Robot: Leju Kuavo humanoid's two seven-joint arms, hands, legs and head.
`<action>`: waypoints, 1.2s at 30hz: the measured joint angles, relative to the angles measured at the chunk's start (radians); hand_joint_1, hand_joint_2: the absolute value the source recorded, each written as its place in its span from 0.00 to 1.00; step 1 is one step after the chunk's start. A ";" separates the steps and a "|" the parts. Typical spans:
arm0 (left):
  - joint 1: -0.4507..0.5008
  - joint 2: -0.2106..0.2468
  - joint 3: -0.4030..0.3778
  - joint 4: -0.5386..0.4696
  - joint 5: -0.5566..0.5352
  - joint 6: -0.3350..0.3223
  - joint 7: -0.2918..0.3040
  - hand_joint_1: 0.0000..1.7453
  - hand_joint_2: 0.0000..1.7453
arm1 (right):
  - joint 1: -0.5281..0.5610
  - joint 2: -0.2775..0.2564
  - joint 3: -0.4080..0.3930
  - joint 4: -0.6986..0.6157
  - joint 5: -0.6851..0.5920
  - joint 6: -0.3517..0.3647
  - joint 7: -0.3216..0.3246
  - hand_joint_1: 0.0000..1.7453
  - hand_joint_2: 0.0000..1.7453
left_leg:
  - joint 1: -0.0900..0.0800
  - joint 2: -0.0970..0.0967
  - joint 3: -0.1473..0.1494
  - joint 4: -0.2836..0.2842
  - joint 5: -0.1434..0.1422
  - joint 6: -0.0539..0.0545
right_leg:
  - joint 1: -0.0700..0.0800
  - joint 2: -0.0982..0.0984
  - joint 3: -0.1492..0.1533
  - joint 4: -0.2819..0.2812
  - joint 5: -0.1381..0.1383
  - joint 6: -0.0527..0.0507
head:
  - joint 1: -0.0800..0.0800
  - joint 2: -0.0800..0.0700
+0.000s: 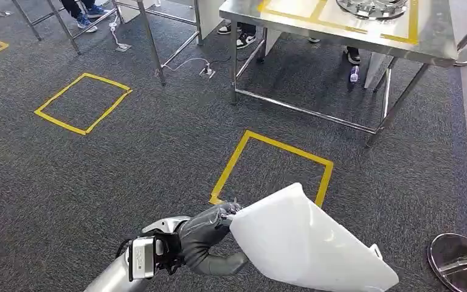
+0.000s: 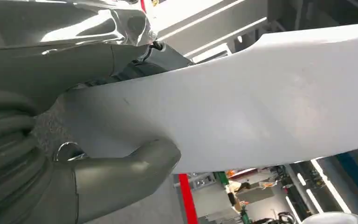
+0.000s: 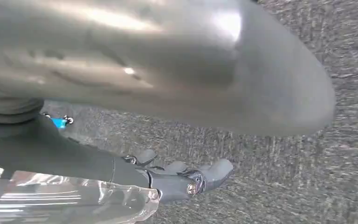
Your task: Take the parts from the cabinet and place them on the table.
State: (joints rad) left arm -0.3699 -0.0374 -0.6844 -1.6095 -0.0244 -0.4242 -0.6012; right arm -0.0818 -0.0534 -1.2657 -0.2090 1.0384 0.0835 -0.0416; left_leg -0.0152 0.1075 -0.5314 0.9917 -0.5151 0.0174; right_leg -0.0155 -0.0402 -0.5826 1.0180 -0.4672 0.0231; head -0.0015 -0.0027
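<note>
- Left hand (image 1: pixel 210 234) grips the white part (image 1: pixel 307 246) over carpet, well short of the table (image 1: pixel 316 30).
- Right hand (image 3: pixel 182 179) hangs, apparently empty, fingers loosely apart.
- Placing remains.

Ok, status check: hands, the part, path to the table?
Left hand grips white part. Right hand hangs open over carpet. Steel table ahead, not yet reached; carpet between looks unobstructed.

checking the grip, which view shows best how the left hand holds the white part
The left wrist view: the thumb presses against the white part close up. The head view shows the left hand gripping the part's edge from farther off. The right wrist view shows carpet.
</note>
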 joint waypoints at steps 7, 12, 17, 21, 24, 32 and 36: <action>-0.001 0.007 0.001 0.013 -0.016 0.005 -0.007 1.00 1.00 | -0.005 0.002 0.000 0.000 0.002 -0.002 0.001 0.00 0.00 | 0.012 -0.104 -0.152 0.317 -0.153 -0.030 | -0.012 0.069 -0.012 -0.004 0.016 -0.028 | -0.004 0.000; -0.003 0.011 0.001 0.020 -0.017 0.006 -0.008 1.00 1.00 | -0.006 0.006 0.004 0.000 0.014 0.000 0.000 0.00 0.00 | 0.015 -0.129 -0.012 0.027 0.009 -0.017 | -0.013 0.117 -0.011 -0.004 0.022 -0.020 | -0.005 0.000; -0.009 0.010 0.002 0.021 -0.018 0.009 -0.012 1.00 1.00 | 0.000 0.008 0.006 0.000 0.026 0.003 0.001 0.00 0.00 | 0.012 -0.131 0.001 -0.002 0.003 0.008 | -0.013 0.133 -0.021 -0.010 0.026 0.014 | -0.004 0.000; -0.011 0.010 0.001 0.026 -0.020 0.015 -0.016 1.00 1.00 | -0.008 0.007 0.016 0.000 0.030 0.003 0.001 0.00 0.00 | 0.015 -0.110 0.000 -0.005 0.005 0.024 | -0.010 0.053 -0.135 0.226 -0.092 0.024 | 0.006 0.000; -0.009 0.011 0.000 0.030 -0.026 0.018 -0.016 1.00 1.00 | -0.004 0.008 0.024 0.000 0.035 0.003 0.000 0.00 0.00 | 0.015 -0.098 0.004 -0.004 -0.002 0.023 | -0.010 0.051 -0.174 0.295 -0.086 0.026 | 0.006 0.000; -0.012 0.010 0.000 0.029 -0.029 0.021 -0.016 1.00 1.00 | -0.006 0.006 0.030 0.000 0.037 0.003 -0.002 0.00 0.00 | 0.010 -0.085 0.032 -0.012 -0.034 -0.016 | -0.002 0.039 -0.016 0.001 0.008 -0.012 | 0.005 0.000; -0.012 0.010 0.001 0.027 -0.029 0.021 -0.018 1.00 1.00 | -0.007 0.006 0.030 0.000 0.038 0.003 -0.002 0.00 0.00 | 0.016 -0.102 -0.091 0.215 -0.123 -0.034 | -0.010 0.043 0.008 -0.002 -0.011 -0.034 | -0.001 0.000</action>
State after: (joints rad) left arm -0.3823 -0.0271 -0.6836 -1.5827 -0.0538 -0.4032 -0.6195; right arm -0.0885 -0.0469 -1.2356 -0.2087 1.0761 0.0866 -0.0435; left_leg 0.0009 0.0055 -0.6221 1.2066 -0.6383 -0.0165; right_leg -0.0252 0.0031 -0.5744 1.0161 -0.4780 -0.0111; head -0.0027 -0.0027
